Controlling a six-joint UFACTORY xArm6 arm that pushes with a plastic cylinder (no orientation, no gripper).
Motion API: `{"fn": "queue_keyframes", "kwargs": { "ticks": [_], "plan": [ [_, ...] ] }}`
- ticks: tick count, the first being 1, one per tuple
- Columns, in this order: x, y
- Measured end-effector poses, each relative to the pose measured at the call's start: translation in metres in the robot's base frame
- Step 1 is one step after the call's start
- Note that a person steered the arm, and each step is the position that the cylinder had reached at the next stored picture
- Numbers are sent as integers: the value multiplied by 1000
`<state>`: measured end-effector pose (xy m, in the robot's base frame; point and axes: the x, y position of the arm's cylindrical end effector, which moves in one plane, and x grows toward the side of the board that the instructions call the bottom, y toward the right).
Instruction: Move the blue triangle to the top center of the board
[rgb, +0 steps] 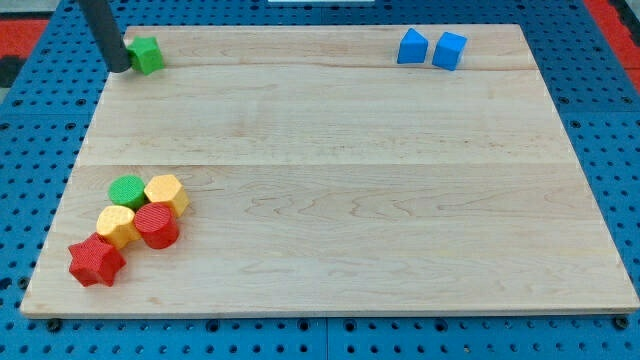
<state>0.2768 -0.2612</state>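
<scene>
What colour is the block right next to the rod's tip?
Green, just right of my tip, in the camera view.

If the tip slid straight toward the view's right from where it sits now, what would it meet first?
My tip sits at the left edge of the green block, seemingly touching, so it would meet that first. The two blue blocks lie far beyond.

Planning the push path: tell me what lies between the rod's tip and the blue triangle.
In the camera view, only the green block touching my tip lies on the way; beyond it the board is bare up to the blue triangle.
</scene>
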Motion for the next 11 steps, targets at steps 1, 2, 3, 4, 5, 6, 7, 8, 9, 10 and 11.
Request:
{"fn": "queue_keyframes", "kwargs": {
  "ticks": [1,2,3,4,5,6,7,8,9,10,11],
  "plan": [
    [0,10],
    [-7,34],
    [-17,53],
    [34,114],
    [88,242],
    [85,369],
    [37,486],
    [-18,544],
    [-58,477],
    [-41,397],
    [-25,300]
  ]
}}
